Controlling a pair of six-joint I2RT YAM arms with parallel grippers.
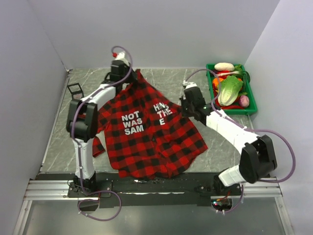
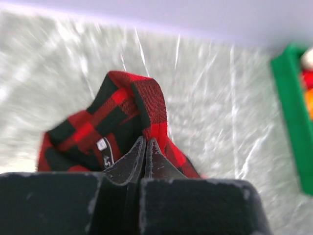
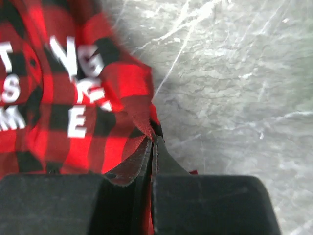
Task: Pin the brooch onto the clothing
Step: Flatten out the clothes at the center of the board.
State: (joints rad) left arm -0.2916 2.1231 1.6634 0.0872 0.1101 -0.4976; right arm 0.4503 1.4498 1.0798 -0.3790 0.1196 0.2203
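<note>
From above: left arm stretched far back, left claw shut on the collar of the shirt. Right arm bent inward, right claw shut on the shirt's right edge. Shirt spread on desk, letters up. Far right, green tray holding veg. Left wrist: tips together, pinching plaid collar. Right wrist: tips together, cloth edge nipped between.
</note>
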